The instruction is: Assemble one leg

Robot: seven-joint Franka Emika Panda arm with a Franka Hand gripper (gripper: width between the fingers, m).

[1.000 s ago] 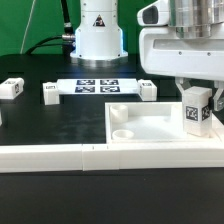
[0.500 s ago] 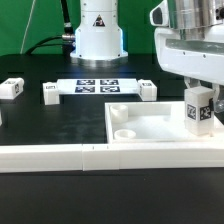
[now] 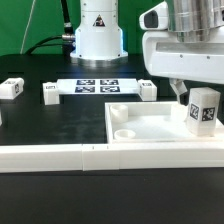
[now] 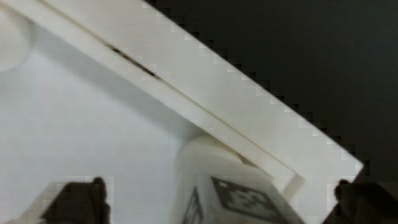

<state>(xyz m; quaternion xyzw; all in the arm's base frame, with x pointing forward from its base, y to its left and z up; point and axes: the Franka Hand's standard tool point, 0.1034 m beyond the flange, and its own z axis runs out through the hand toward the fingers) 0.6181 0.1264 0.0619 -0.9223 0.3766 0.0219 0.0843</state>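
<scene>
My gripper (image 4: 214, 203) is spread wide, holding nothing, with the leg (image 3: 203, 108) untouched between its fingers, at the white tray (image 3: 140, 112) near the bench edge on the exterior view's right.

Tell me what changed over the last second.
The leg shifted a little toward the exterior view's right over the white tray and now leans slightly. The gripper straddles it with its fingers apart; no grip is visible. The white tray, the marker board and the loose blocks behind stayed put.
</scene>
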